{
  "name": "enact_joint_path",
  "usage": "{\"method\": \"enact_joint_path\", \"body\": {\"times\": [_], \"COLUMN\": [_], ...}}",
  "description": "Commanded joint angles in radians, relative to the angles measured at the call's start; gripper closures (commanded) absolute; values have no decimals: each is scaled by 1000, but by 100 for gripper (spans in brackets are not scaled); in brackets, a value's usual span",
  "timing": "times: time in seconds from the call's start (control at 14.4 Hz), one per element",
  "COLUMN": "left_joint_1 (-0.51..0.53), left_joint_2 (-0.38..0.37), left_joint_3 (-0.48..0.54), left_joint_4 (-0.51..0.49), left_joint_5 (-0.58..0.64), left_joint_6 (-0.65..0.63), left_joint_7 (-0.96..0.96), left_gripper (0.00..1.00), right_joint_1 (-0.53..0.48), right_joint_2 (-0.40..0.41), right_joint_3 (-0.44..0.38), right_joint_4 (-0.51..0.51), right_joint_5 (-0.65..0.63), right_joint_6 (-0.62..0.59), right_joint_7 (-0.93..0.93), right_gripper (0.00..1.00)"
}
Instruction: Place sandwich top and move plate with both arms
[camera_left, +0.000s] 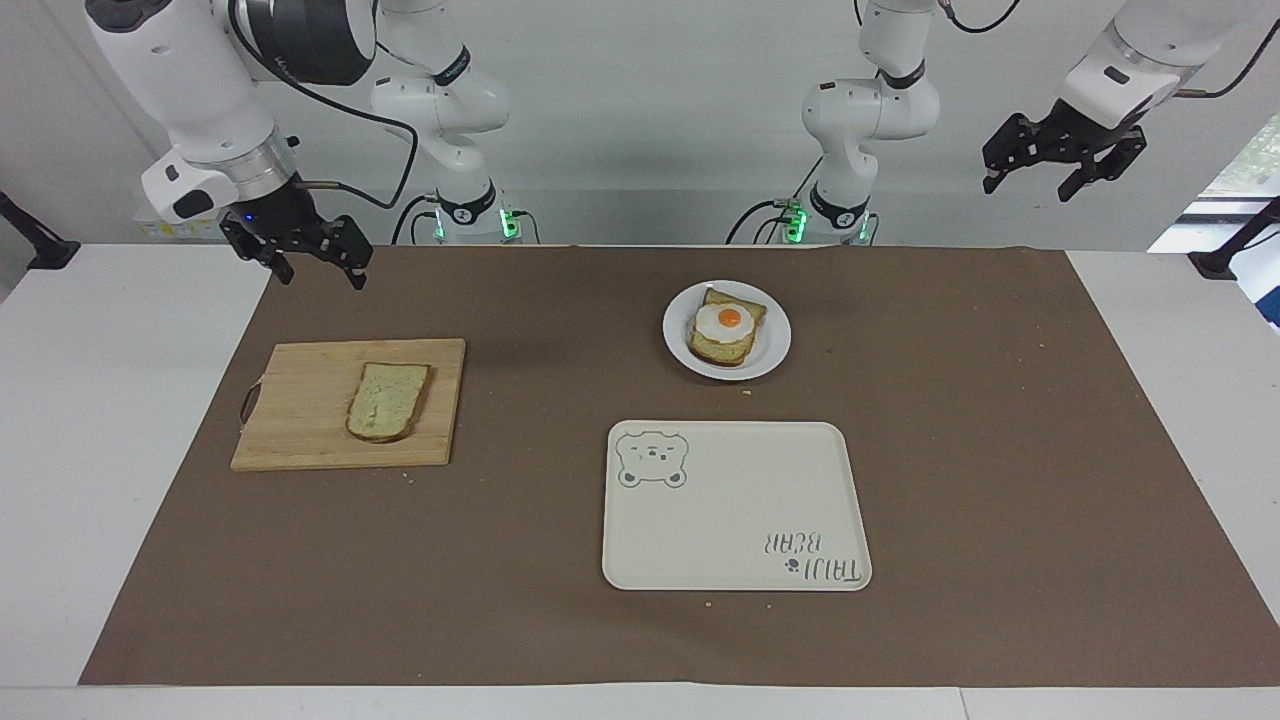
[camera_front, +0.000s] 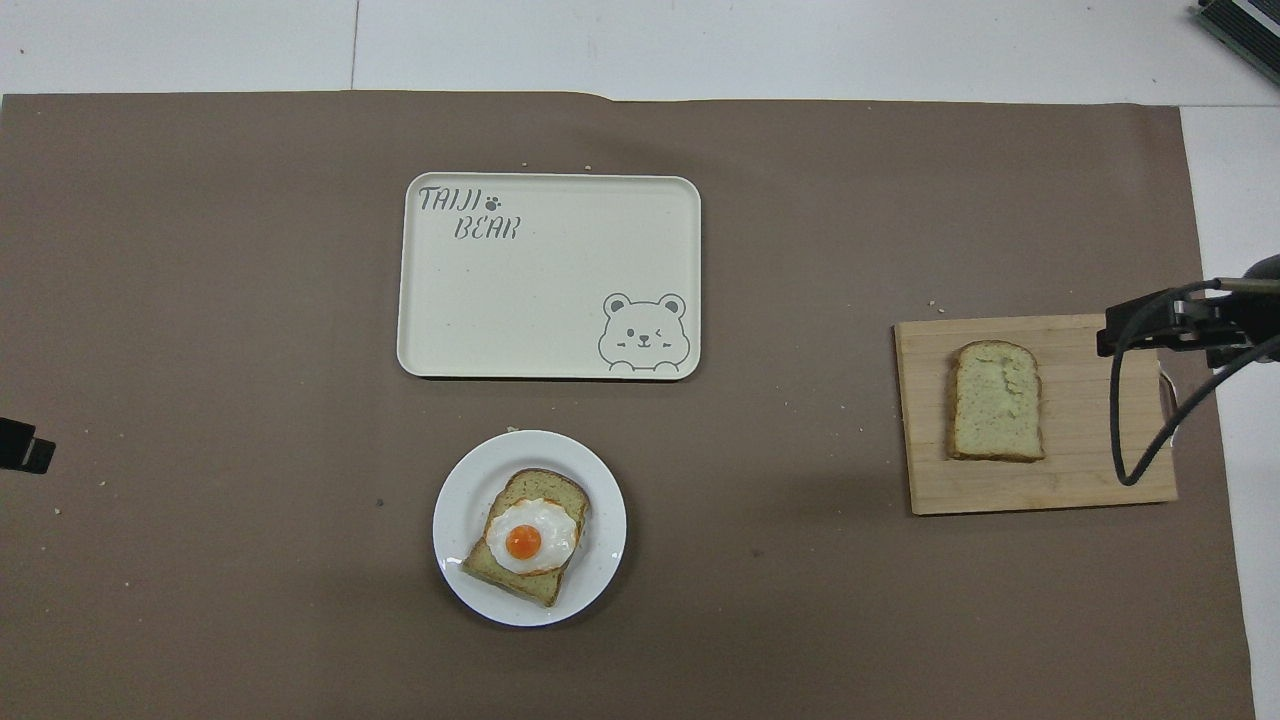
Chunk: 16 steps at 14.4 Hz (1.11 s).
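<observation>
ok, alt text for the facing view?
Plain bread slice lies on a wooden cutting board toward the right arm's end; an egg-topped slice sits on a white plate, with a bear-print tray farther from the robots. Both hands, right and left, hang open and empty.

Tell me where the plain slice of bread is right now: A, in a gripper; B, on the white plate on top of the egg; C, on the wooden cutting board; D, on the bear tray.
C: the sandwich top lies flat on the cutting board, while the plate holds only the egg-topped slice and the bear tray is bare.
</observation>
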Motion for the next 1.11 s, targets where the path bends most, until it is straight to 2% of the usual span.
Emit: {"method": "enact_joint_path", "body": {"times": [0.0,0.62,1.04], "left_joint_1": [4,4,4], "left_joint_2": [-17,-17,-17], "left_joint_3": [-4,-4,-4], "left_joint_4": [-15,-15,-15], "left_joint_5": [11,11,11], "left_joint_6": [-9,-9,-9], "left_joint_7": [-3,-3,-3], "left_gripper": [0,0,0], "right_joint_1": [-2,-2,-2], "right_joint_2": [-27,-30,-46], "right_joint_3": [4,7,6], "right_joint_4": [-34,-29,-63], "right_joint_5": [3,-5,-7], "right_joint_6": [6,-17,32], "right_joint_7": [-14,-14,-31], "right_gripper": [0,0,0]}}
